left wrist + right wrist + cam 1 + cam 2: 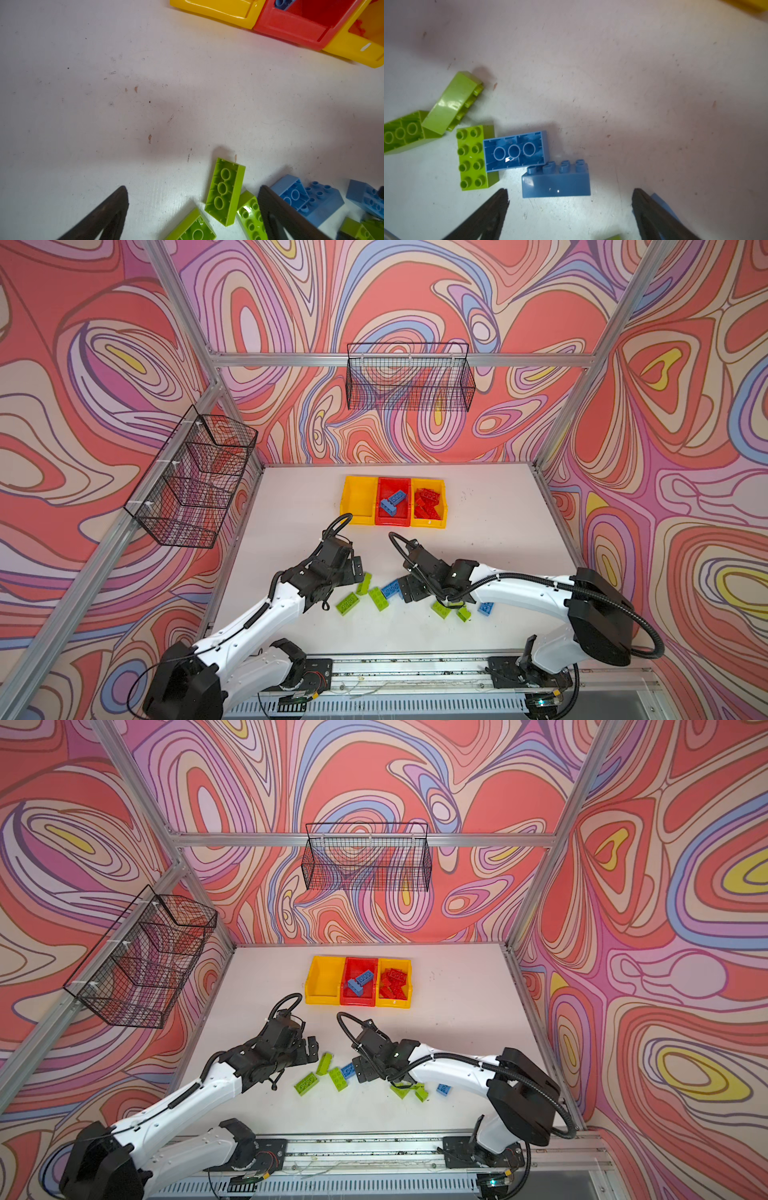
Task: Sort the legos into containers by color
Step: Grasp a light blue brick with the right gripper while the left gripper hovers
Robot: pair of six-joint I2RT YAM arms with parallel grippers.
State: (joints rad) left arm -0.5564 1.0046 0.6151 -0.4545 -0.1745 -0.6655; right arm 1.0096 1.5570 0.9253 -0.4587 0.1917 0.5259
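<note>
The blue brick (556,182) lies on its side on the tabletop (633,93) just ahead of your right claw (570,200), which stands wide open and empty. This looks like the pick for the red bin (384,520), where two blue bricks (392,502) already lie.

Bring the claw forward and down so the fingers straddle the brick's length and close on its two short, smooth walls. The glossy plastic probably gives little friction, so seat the pads low and square, clear of the studs. An upturned blue brick (516,151) sits hard against one corner, and a green studs-up brick (475,158) touches that one in turn. Lift straight up so you do not drag the neighbours.

Your left claw (193,191) is also spread open with nothing in it. One finger stands between an upturned green brick (225,191) and the blue pair. Keep it clear while the right arm works, since both arms crowd the same small heap.

The bricks are hard, shiny moulded blocks, round-studded on top, hollow with three tubes beneath. The bins are smooth plastic trays with low open fronts. The left yellow bin (355,519) is empty, and the right yellow bin (428,522) holds red bricks (427,504). The white tabletop is matt, scuffed and speckled.
</note>
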